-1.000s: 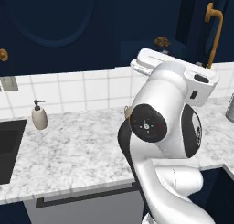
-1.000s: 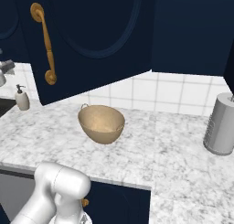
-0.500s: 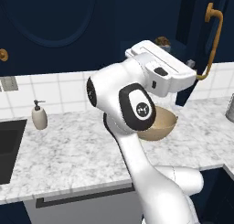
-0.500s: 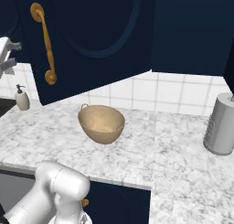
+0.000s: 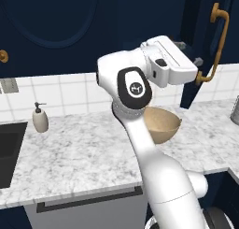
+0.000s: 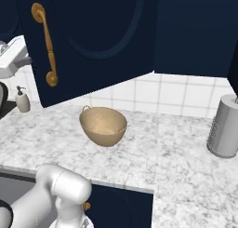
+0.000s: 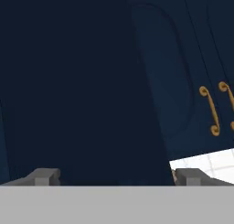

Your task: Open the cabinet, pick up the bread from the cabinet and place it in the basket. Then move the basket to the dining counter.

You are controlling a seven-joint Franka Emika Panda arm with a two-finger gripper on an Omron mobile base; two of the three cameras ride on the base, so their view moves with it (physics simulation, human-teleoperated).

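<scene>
Gripper [image 7: 114, 176]: two grey fingertips rise at the bottom edge, set wide apart, with nothing between them.
Dark navy surface [image 7: 77, 81]: a flat, plain panel takes up the left and middle, close before the camera.
Cabinet doors [image 7: 183, 81]: farther off at the right, navy, with arched panel lines.
Brass handles [image 7: 210, 111]: two curved bars at the right, side by side.
Tiled wall [image 7: 210, 162]: a pale patch at the lower right, below the doors.

Cabinet [image 6: 93, 41]: dark navy wall unit, arched-panel door swung partly open, long curved brass bar handle [image 6: 45, 45] near its free edge. Basket [image 6: 103, 125]: round tan speckled bowl, upright, nothing inside, small loop at rim, standing on white-grey marbled counter [image 6: 162, 152] below door.
</scene>
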